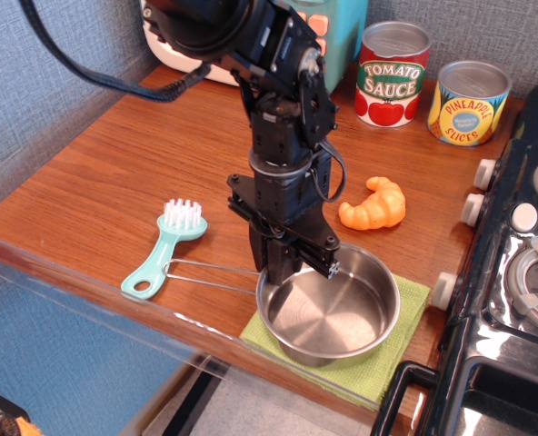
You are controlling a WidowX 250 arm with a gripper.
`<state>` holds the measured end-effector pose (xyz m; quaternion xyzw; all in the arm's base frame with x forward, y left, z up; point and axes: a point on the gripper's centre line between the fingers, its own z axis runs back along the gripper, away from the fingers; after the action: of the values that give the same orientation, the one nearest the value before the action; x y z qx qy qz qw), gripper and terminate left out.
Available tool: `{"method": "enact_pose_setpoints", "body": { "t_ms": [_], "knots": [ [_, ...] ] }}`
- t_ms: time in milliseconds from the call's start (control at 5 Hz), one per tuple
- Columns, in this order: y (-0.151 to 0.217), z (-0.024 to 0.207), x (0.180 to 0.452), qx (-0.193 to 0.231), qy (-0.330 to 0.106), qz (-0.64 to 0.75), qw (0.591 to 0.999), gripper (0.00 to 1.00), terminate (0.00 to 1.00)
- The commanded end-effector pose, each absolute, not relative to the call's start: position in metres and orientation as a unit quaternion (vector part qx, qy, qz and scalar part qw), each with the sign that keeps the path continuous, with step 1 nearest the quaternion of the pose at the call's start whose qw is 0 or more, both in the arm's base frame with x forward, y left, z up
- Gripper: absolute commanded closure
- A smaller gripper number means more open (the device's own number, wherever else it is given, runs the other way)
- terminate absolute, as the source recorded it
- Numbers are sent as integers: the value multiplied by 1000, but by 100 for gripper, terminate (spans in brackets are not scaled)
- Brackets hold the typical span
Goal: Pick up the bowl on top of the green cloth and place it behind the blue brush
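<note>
The bowl (334, 313), a shallow shiny steel pot with a long wire handle (210, 273) pointing left, sits on the green cloth (389, 354) near the table's front edge. My gripper (287, 264) is shut on the bowl's left rim, one finger inside and one outside. The blue brush (164, 250) lies to the left, its white bristles away from me and its holed handle end toward the front edge. The wire handle's tip lies by the brush handle.
An orange croissant toy (374, 203) lies behind the bowl. A tomato sauce can (393, 74) and a pineapple can (469, 103) stand at the back. A black toy stove (514, 272) is at the right. A white and teal appliance (342, 27) stands at the back left.
</note>
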<state>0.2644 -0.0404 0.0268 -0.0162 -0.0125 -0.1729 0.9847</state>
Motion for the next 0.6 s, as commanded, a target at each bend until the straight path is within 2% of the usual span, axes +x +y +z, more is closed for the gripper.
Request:
{"method": "enact_pose_setpoints", "body": {
  "t_ms": [0,200,400],
  "knots": [
    [-17,99,278,-63,-85,-204,973,100,0],
    [17,116,294,-70,-100,-180,976,100,0],
    [58,116,320,-62,-96,-142,983,100,0]
  ]
}}
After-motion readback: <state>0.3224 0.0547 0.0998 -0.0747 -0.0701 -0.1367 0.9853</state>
